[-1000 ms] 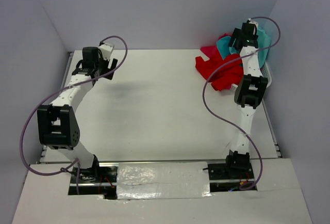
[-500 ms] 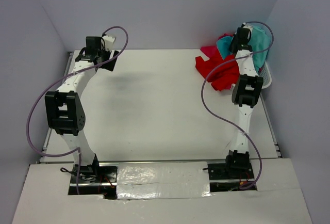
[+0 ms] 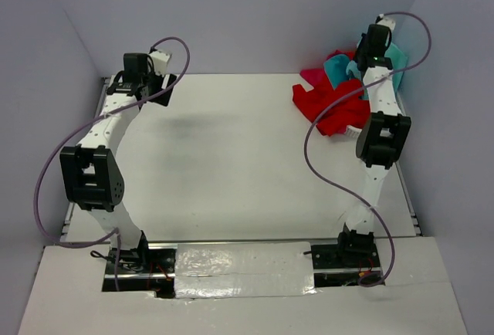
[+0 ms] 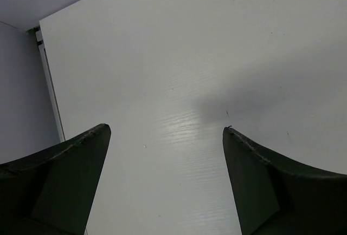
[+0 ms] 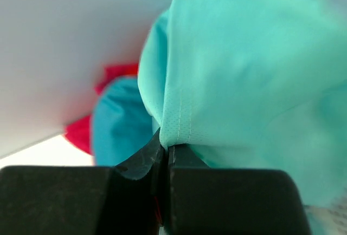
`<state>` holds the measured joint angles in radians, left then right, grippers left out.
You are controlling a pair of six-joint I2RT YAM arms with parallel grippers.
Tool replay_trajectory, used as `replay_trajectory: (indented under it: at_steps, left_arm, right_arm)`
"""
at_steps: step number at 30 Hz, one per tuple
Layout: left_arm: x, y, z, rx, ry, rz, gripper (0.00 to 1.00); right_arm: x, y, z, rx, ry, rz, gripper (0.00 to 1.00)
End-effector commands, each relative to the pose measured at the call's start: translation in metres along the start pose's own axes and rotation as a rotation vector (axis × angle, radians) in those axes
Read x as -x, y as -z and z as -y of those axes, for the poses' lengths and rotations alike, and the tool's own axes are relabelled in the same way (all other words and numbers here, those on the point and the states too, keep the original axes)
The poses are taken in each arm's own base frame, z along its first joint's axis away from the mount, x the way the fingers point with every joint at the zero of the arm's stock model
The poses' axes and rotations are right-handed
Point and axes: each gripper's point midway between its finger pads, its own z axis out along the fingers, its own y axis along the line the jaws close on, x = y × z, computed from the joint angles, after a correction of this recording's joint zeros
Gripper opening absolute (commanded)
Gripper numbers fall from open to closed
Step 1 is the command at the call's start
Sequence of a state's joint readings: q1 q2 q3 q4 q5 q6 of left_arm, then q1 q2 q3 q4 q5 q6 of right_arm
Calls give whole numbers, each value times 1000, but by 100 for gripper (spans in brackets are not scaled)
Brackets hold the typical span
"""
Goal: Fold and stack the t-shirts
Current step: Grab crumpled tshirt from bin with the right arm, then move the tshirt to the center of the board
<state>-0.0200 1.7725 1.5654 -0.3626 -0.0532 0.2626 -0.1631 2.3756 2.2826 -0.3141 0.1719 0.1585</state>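
The t-shirts lie heaped at the table's far right corner: a red one (image 3: 328,103) spread toward the middle, and teal ones (image 3: 338,67) behind it against the wall. My right gripper (image 3: 376,44) is over the heap, shut on the stitched hem of a light teal t-shirt (image 5: 244,72), which bunches just above the closed jaws (image 5: 165,148). A darker teal shirt (image 5: 119,116) and a strip of red cloth (image 5: 81,132) show behind it. My left gripper (image 3: 164,88) hangs at the far left, open (image 4: 165,129) over bare white table, holding nothing.
The white table (image 3: 231,157) is boxed in by grey walls at the back and on both sides. A metal rail (image 3: 407,188) runs along its right edge. Purple cables loop off both arms.
My right gripper has shut on the teal shirt's hem and shifted slightly right. The left arm drew back toward the far left corner, its gripper still open.
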Motion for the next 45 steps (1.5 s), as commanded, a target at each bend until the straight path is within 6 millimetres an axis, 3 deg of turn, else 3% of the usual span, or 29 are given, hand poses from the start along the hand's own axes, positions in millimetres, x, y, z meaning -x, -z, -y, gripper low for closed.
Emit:
replay_trajectory:
  at_steps: [1,3,4,5,7,8,12,15,16,18,19,21,25,26,27,28,29,31,33,35,36,37,38,39,40,42,43,44,45]
  left_arm:
    - [29,32,-6,13,2,105,97]
    - [31,38,-6,14,13,118,97]
    - [32,44,-6,12,17,128,97]
    - [33,47,-5,9,22,134,98]
    - [35,56,-5,11,31,152,98]
    - [38,59,-8,24,31,167,99]
    - [50,81,-20,61,58,231,99]
    - [50,94,-25,36,98,250,99]
    - [49,98,-26,30,106,255,99]
    - [50,109,-24,14,123,283,100]
    - [51,113,-25,16,139,292,99]
    - [50,124,-32,29,173,311,99]
    - [40,138,-43,-31,311,301,97]
    - [43,144,-46,-49,358,304,96]
    - [40,141,-48,-72,382,282,95]
    - [27,141,-46,-118,419,219,94]
    - [39,151,-52,-124,428,222,94]
    - [13,137,-42,-190,459,66,92]
    - [14,138,-39,-222,452,46,90]
    - [10,134,-36,-231,407,80,90]
    - [16,144,-36,-223,387,131,90]
    - [19,146,-36,-221,367,164,90]
    - [22,148,-34,-221,348,209,91]
    - [23,148,-34,-222,342,225,91]
    - [22,147,-33,-225,343,232,91]
    - [15,142,-24,-258,331,223,89]
    - [11,138,-19,-268,321,212,88]
    - [-5,128,-13,-276,329,160,87]
    - [-11,124,-1,-298,314,132,86]
  right_arm:
    - [133,89,-8,27,-14,310,0]
    - [153,122,-6,24,-11,365,0]
    - [148,128,-5,17,4,357,0]
    - [175,160,-4,27,-9,428,0]
    - [179,181,-2,33,-21,454,0]
    - [205,216,-2,55,-31,531,0]
    - [239,297,-18,168,-15,663,0]
    - [263,375,-35,244,51,808,0]
    - [273,413,-35,275,60,875,0]
    - [286,462,-49,368,83,965,0]
    - [295,504,-57,462,119,1031,0]
    - [297,564,-82,629,150,1101,0]
    - [254,619,-143,1002,192,1060,0]
    - [244,624,-153,1075,169,1032,0]
    - [217,619,-180,1194,110,916,0]
    - [203,611,-194,1229,81,858,0]
    - [191,604,-207,1256,44,808,0]
    - [132,562,-254,1281,18,595,0]
    - [71,514,-296,1253,74,418,7]
    - [18,483,-328,1193,132,259,16]
    - [-19,452,-358,1184,178,150,37]
    - [-55,444,-371,1213,205,-6,54]
    - [-83,431,-383,1216,231,-112,96]
    - [-101,408,-413,1212,244,-183,100]
    - [-133,402,-408,1171,303,-343,100]
    - [-141,387,-424,1129,337,-384,100]
    - [-148,386,-418,1102,355,-421,100]
    - [-174,373,-406,1064,382,-474,100]
    - [-157,386,-396,1075,372,-437,100]
